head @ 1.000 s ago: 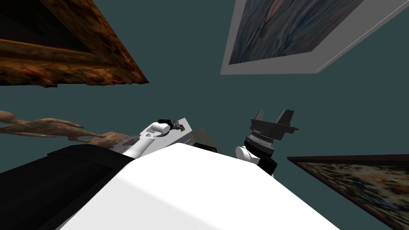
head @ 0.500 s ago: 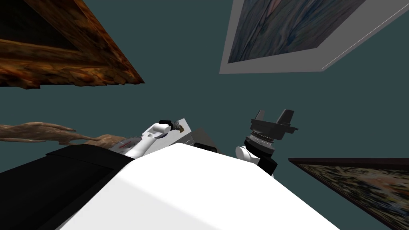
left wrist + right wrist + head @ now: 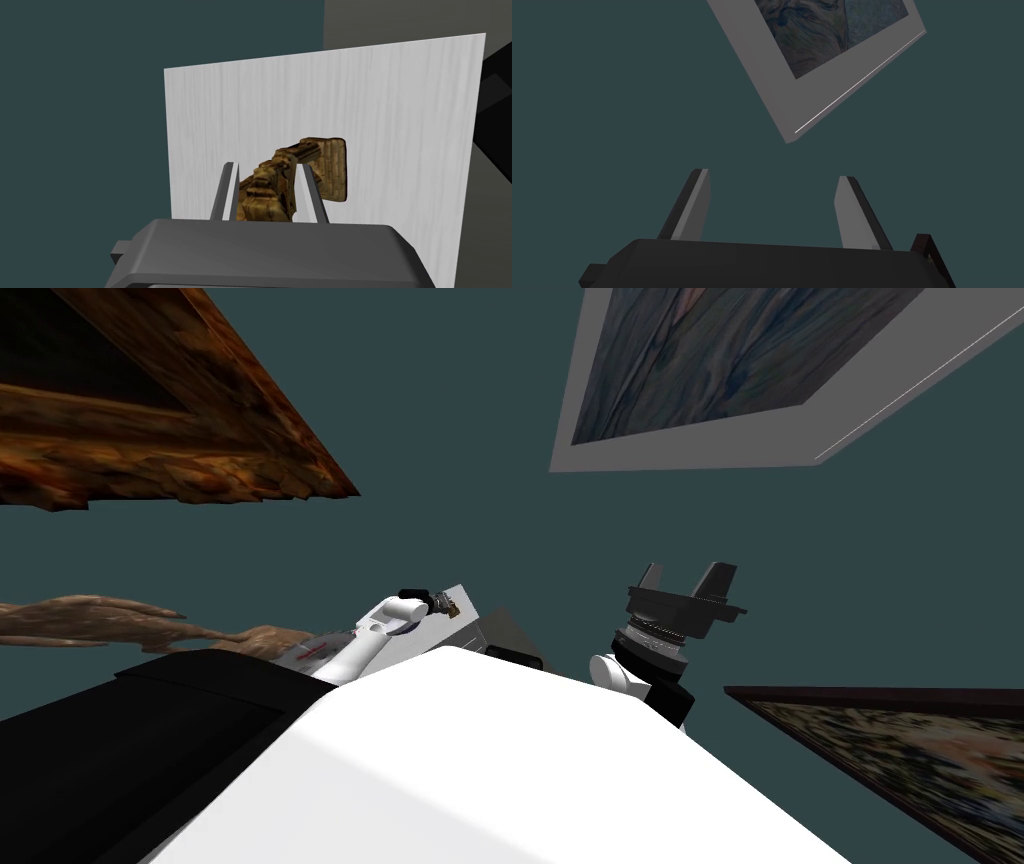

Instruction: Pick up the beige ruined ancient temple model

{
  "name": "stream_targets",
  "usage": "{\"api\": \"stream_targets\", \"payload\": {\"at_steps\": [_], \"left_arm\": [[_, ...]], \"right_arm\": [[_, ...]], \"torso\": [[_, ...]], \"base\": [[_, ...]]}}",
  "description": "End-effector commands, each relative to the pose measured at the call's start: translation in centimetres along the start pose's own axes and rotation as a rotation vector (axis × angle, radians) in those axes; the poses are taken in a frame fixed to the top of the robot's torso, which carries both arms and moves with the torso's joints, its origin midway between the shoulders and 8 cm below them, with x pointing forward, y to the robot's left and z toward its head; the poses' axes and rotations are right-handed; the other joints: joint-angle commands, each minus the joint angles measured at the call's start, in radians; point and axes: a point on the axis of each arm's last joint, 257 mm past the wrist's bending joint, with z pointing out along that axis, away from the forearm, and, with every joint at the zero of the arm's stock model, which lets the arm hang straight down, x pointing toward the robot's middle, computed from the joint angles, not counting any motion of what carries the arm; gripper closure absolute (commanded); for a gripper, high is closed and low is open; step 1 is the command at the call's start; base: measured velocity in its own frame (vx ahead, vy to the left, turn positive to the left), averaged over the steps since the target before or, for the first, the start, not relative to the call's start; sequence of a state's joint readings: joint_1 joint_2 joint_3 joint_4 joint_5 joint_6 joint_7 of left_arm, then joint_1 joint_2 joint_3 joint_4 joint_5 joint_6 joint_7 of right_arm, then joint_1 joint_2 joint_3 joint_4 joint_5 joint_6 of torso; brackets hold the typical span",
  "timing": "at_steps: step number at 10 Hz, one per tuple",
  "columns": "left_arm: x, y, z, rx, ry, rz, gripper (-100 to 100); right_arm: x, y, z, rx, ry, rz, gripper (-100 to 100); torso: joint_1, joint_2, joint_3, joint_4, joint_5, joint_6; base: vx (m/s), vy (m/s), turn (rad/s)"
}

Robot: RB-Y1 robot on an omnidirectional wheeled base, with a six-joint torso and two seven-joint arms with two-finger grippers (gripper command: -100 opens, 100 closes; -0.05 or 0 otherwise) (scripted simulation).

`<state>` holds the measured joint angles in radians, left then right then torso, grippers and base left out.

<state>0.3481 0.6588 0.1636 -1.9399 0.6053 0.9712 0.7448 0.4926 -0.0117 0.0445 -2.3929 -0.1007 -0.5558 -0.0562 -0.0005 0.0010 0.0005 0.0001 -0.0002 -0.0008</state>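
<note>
Dark teal wall stands behind everything, with an ornate brown picture frame hanging at the far left. Below it my left arm reaches forward. My left gripper is clamped on the tan and brown ruined temple model. Its two fingers press the model's sides, and they stand much closer together than they do when spread. The model's flat base points away from my hand toward a white, faintly grained tabletop. I cannot tell whether the base touches that top or hangs clear of it. Further right, a grey-framed painting hangs high on the wall. Beneath it my right gripper is raised beside my body with its fingers spread wide and nothing between them.
</note>
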Motion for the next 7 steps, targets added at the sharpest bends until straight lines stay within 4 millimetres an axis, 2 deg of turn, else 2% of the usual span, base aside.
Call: {"api": "stream_targets", "payload": {"at_steps": [1, 2, 3, 6, 7], "left_arm": [[0.0, 0.0, 0.0, 0.0, 0.0, 0.0, 100], [0.0, 0.0, 0.0, 0.0, 0.0, 0.0, 0], [0.3, -0.1, -0.6, -0.001, 0.002, 0.004, 100], [0.6, -0.3, -1.1, -0.001, 0.003, 0.007, 100], [0.6, -0.3, -1.1, -0.003, 0.003, 0.007, 0]], "right_arm": [[0.0, 0.0, 0.0, 0.0, 0.0, 0.0, 0], [0.0, 0.0, 0.0, 0.0, 0.0, 0.0, 0], [0.0, 0.0, 0.0, 0.0, 0.0, 0.0, 0], [0.0, 0.0, 0.0, 0.0, 0.0, 0.0, 0], [0.0, 0.0, 0.0, 0.0, 0.0, 0.0, 0]], "torso": [[0.0, 0.0, 0.0, 0.0, 0.0, 0.0], [0.0, 0.0, 0.0, 0.0, 0.0, 0.0], [0.0, 0.0, 0.0, 0.0, 0.0, 0.0], [-0.001, 0.003, 0.002, 0.001, -0.001, 0.0], [-0.001, 0.002, 0.001, 0.001, -0.001, 0.0]], "base": [[0.0, 0.0, 0.0], [0.0, 0.0, 0.0], [-0.017, -0.004, 0.044], [-0.023, -0.005, 0.022], [0.0, 0.0, 0.0]]}}
